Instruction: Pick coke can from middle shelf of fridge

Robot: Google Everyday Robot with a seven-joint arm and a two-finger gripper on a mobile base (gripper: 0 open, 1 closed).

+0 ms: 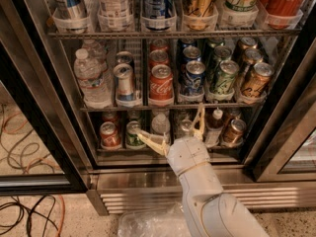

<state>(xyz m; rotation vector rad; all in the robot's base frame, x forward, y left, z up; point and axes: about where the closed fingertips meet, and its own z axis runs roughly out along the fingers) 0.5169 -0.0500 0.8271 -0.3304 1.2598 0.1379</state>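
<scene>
The coke can (161, 85) stands upright at the front of its lane on the middle shelf (168, 105) of the open fridge (148, 181), with more red cans behind it. My gripper (170, 126) is below that shelf, in front of the bottom rack of small cans, with its two cream fingers spread wide and nothing between them. One finger (148, 140) points left, the other finger (199, 120) points up toward the shelf rail. The can is above and slightly left of the gripper, untouched.
On the middle shelf, water bottles (92, 78) stand left, a silver can (124, 82) beside the coke, blue (192, 78), green (223, 77) and brown (256, 80) cans right. Tall cans fill the top rack (168, 33). Door frames flank the opening; cables (24, 132) lie on the floor.
</scene>
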